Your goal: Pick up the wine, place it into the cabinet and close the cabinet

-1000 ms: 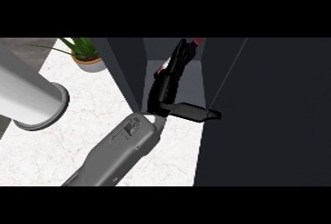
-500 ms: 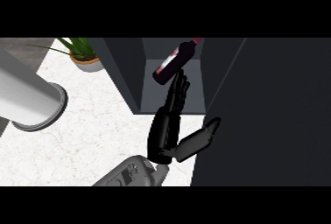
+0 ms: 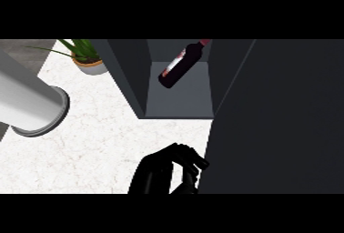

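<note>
wine bottle tilted inside cabinet, far; left hand near, fingers curled together on nothing; just left of open door edge

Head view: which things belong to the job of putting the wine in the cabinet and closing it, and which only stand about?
For the job:
- wine bottle, tilted inside the cabinet
- cabinet door, not yet closed
- left hand, low beside the door's edge

Standing about:
- potted plant
- grey cylinder
- white counter
</note>
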